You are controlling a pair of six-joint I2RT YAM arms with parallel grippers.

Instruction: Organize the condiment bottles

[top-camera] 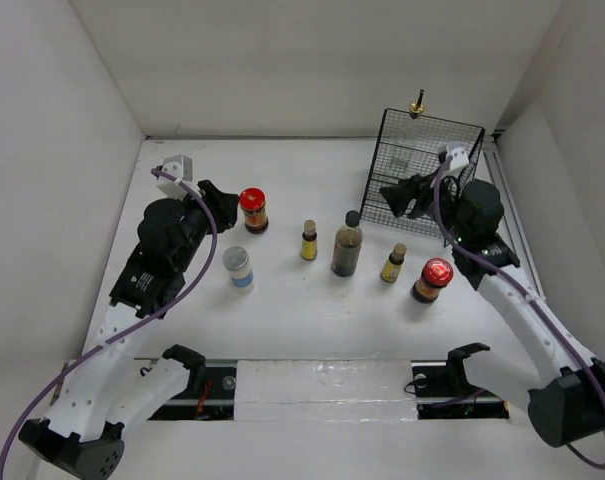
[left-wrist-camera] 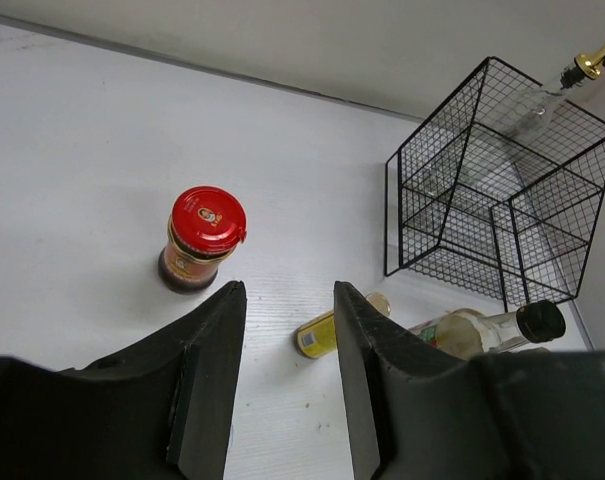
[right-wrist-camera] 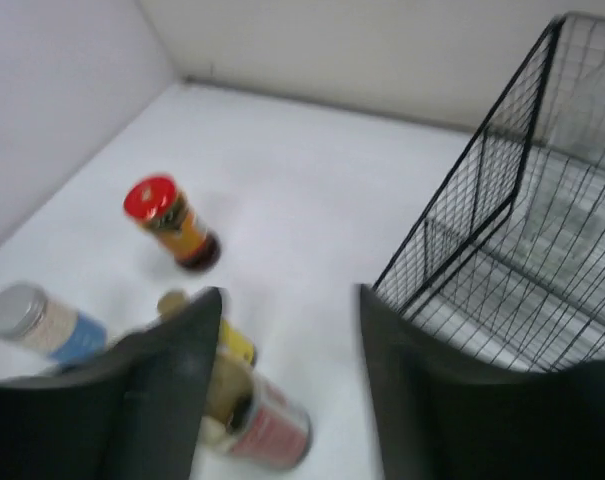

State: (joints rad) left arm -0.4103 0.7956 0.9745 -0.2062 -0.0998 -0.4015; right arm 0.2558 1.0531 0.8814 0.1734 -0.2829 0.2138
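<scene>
Left pincer [left-wrist-camera: 287,300] is hovering, narrowly parted and empty, near the left red-lidded jar [left-wrist-camera: 204,240].
It is probably needing wider jaws around the lid; the right pincer [right-wrist-camera: 290,300] is gaping empty.

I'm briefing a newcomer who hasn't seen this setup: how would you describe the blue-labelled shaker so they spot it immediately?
On the white table, follow the loose row of bottles to its left end. The shaker stands upright there, nearer the arms' bases than the neighbouring red-lidded jar. It alone has a white body, blue label and greyish top.
</scene>
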